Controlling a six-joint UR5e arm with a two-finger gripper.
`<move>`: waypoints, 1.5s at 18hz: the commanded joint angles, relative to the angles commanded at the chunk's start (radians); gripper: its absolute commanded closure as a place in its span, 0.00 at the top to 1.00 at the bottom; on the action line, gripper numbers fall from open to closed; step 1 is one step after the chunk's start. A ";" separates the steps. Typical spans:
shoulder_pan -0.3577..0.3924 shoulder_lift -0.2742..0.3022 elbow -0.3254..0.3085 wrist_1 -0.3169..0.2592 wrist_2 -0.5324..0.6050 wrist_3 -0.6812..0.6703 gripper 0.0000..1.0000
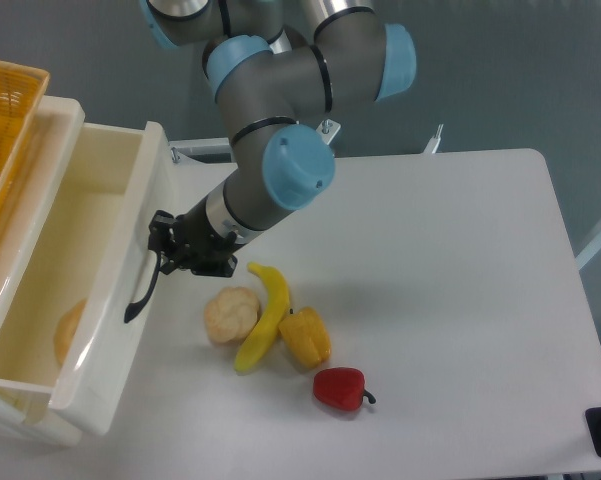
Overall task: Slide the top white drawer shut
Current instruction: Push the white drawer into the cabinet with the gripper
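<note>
top white drawer [100, 300] ajar, fingers [160, 238] (at handle)

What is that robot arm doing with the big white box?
The robot's gripper is pressed against the black handle of the top white drawer, pushing it back into its cabinet. The drawer is partly in but not closed; a pale round pastry lies inside. On the table beside it sit a bread roll, a banana, a yellow pepper and a red pepper.
</note>
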 joint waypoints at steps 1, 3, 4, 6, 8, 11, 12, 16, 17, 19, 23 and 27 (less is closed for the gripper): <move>-0.008 0.000 0.000 0.000 0.000 -0.008 0.10; -0.023 0.000 0.000 0.000 0.000 -0.018 0.11; -0.031 0.002 0.000 0.002 0.000 -0.028 0.11; -0.051 0.002 0.000 0.002 0.002 -0.040 0.11; -0.064 0.005 0.000 0.006 0.002 -0.057 0.11; -0.078 0.002 0.000 0.008 0.005 -0.069 0.11; -0.084 0.002 0.000 0.008 0.005 -0.069 0.11; -0.101 0.002 0.000 0.009 0.006 -0.084 0.11; -0.104 0.002 0.000 0.009 0.008 -0.086 0.11; -0.107 0.000 -0.002 0.009 0.008 -0.094 0.11; -0.127 -0.005 -0.002 0.011 0.011 -0.101 0.12; -0.137 -0.003 -0.002 0.011 0.011 -0.104 0.12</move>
